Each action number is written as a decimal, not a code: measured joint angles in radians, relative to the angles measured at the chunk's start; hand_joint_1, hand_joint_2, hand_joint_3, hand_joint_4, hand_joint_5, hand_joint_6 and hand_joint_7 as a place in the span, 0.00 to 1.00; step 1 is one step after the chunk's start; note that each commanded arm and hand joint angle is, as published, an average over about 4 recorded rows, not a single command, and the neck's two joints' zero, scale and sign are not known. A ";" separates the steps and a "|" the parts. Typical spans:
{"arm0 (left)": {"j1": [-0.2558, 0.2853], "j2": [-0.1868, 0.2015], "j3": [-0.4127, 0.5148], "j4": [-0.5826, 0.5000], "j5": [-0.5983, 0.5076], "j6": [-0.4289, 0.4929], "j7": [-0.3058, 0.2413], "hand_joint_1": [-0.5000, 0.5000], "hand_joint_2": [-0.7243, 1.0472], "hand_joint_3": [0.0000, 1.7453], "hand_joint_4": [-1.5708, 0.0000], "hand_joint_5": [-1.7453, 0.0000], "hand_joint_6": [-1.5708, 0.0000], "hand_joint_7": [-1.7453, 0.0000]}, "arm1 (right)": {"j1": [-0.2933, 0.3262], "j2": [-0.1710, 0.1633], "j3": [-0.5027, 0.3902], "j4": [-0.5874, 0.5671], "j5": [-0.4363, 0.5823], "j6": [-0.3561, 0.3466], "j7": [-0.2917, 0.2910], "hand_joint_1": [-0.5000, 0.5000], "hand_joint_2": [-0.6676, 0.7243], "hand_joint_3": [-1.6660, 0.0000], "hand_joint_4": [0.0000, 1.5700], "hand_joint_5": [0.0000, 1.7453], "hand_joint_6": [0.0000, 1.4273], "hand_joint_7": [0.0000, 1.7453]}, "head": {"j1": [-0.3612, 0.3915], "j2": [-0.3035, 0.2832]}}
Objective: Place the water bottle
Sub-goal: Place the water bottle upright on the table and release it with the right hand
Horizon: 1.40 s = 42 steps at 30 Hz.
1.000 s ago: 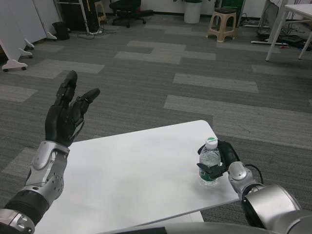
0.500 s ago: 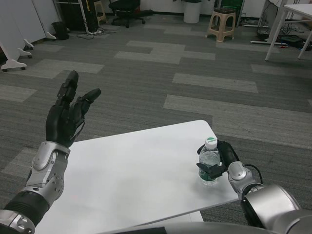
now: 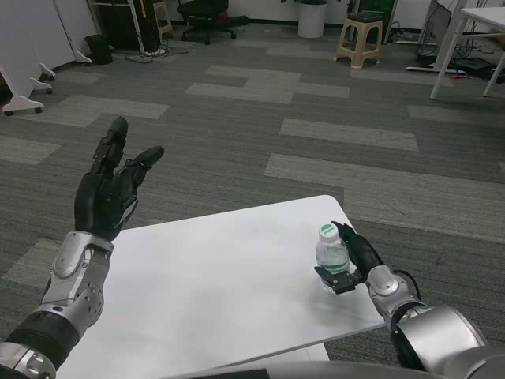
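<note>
1 right hand (image 3: 353,260) grips the water bottle (image 3: 331,254); left hand (image 3: 109,189) spread open.

The water bottle (image 3: 331,257) is clear, glossy plastic with a matt pale green cap. The surface (image 3: 221,284) looks smooth, matt white. Both forearms are brushed silver metal; the floor is rough grey carpet.

White table (image 3: 213,292) in the foreground, set on grey carpet tiles (image 3: 331,134) in mixed shades. Far side: beige plastic stool (image 3: 359,38), black office chair (image 3: 207,16), white bin (image 3: 312,17). Top right, legs of a second white table (image 3: 465,35). Left edge, white partition panels (image 3: 28,51) on feet; dark bin, possibly, (image 3: 98,47) beside them.
</note>
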 measured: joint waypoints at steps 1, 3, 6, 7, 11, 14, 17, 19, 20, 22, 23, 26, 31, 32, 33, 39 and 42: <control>0.000 0.000 0.000 0.000 0.000 0.000 0.000 0.00 1.00 0.20 1.00 0.47 1.00 1.00 | 0.000 -0.001 -0.001 -0.004 0.000 0.000 0.007 0.05 0.27 0.69 0.00 0.00 0.00 0.00 | 0.000 0.000; 0.000 0.000 0.000 0.000 0.000 0.000 0.000 0.00 1.00 0.20 1.00 0.47 1.00 1.00 | 0.001 -0.003 -0.002 -0.010 0.001 0.000 0.020 0.08 0.30 0.73 0.00 0.00 0.00 0.00 | -0.001 0.001; 0.000 0.000 0.000 0.000 0.001 0.000 0.000 0.00 1.00 0.20 1.00 0.47 1.00 1.00 | 0.002 -0.006 -0.004 -0.024 0.012 0.001 0.034 0.15 0.38 0.79 0.00 0.00 0.00 0.00 | -0.002 0.001; 0.000 0.000 0.000 -0.001 0.001 0.000 0.000 0.00 1.00 0.20 1.00 0.47 1.00 1.00 | 0.002 -0.006 -0.005 -0.028 0.018 0.001 0.038 0.17 0.39 0.80 0.00 0.00 0.00 0.00 | -0.002 0.001; 0.001 0.000 0.000 -0.001 0.001 0.000 0.000 0.00 1.00 0.20 1.00 0.50 1.00 1.00 | 0.003 -0.008 -0.005 -0.041 0.034 0.001 0.048 0.21 0.44 0.81 0.00 0.00 0.00 0.00 | -0.001 0.003; 0.001 0.000 0.000 -0.001 0.001 0.000 0.000 0.00 1.00 0.20 1.00 0.47 1.00 1.00 | 0.003 -0.009 -0.006 -0.044 0.043 0.001 0.055 0.21 0.45 0.81 0.00 0.00 0.00 0.00 | -0.001 0.002; 0.001 0.000 0.000 -0.001 0.001 0.000 0.000 0.00 1.00 0.20 1.00 0.47 1.00 1.00 | 0.005 -0.011 -0.012 -0.044 0.061 0.001 0.062 0.21 0.45 0.81 0.00 0.00 0.00 0.00 | -0.001 0.000; 0.001 -0.001 0.001 -0.001 0.001 0.000 0.000 0.00 1.00 0.20 1.00 0.47 1.00 1.00 | 0.008 -0.013 -0.023 -0.044 0.066 0.001 0.066 0.21 0.45 0.82 0.00 0.00 0.00 0.00 | -0.001 -0.001; 0.001 -0.001 0.001 -0.001 0.001 0.000 0.000 0.00 1.00 0.20 1.00 0.47 1.00 1.00 | 0.010 -0.014 -0.030 -0.045 0.067 0.001 0.068 0.21 0.45 0.83 0.00 0.00 0.00 0.00 | -0.001 -0.001; 0.001 -0.001 0.001 -0.001 0.001 0.000 0.000 0.00 1.00 0.20 1.00 0.47 1.00 1.00 | 0.014 -0.017 -0.048 -0.047 0.068 0.001 0.074 0.21 0.45 0.86 0.00 0.00 0.00 0.00 | -0.002 -0.002; 0.001 -0.001 0.001 -0.001 0.001 0.000 0.000 0.00 1.00 0.20 1.00 0.47 1.00 1.00 | 0.016 -0.018 -0.057 -0.048 0.068 0.001 0.077 0.21 0.45 0.86 0.00 0.00 0.00 0.00 | -0.003 -0.002; 0.001 -0.001 0.001 -0.001 0.001 0.000 0.000 0.00 1.00 0.20 1.00 0.50 1.00 1.00 | 0.023 -0.020 -0.079 -0.053 0.068 0.001 0.083 0.21 0.45 0.86 0.00 0.00 0.00 0.00 | -0.004 -0.003; 0.001 -0.001 0.001 -0.001 0.001 0.000 0.000 0.00 1.00 0.20 1.00 0.47 1.00 1.00 | 0.030 -0.023 -0.108 -0.055 0.068 0.001 0.090 0.22 0.45 0.83 0.00 0.00 0.00 0.00 | -0.002 -0.006; 0.001 -0.001 0.001 -0.001 0.001 0.000 0.000 0.00 1.00 0.20 1.00 0.47 1.00 1.00 | 0.031 -0.023 -0.113 -0.056 0.068 0.001 0.093 0.22 0.45 0.85 0.00 0.00 0.00 0.00 | -0.002 -0.007; 0.001 -0.001 0.001 -0.001 0.001 0.000 0.000 0.00 1.00 0.20 1.00 0.47 1.00 1.00 | 0.031 -0.024 -0.117 -0.058 0.068 0.001 0.095 0.22 0.45 0.86 0.00 0.00 0.00 0.00 | -0.002 -0.007; 0.001 -0.001 0.001 -0.001 0.001 0.000 0.000 0.00 1.00 0.20 1.00 0.47 1.00 1.00 | 0.033 -0.027 -0.135 -0.075 0.068 0.001 0.109 0.25 0.48 0.86 0.00 0.00 0.00 0.00 | -0.004 -0.011; 0.001 -0.001 0.001 -0.001 0.001 0.000 0.000 0.00 1.00 0.20 1.00 0.47 1.00 1.00 | 0.033 -0.028 -0.141 -0.082 0.068 0.001 0.121 0.25 0.50 0.86 0.00 0.00 0.00 0.00 | -0.004 -0.013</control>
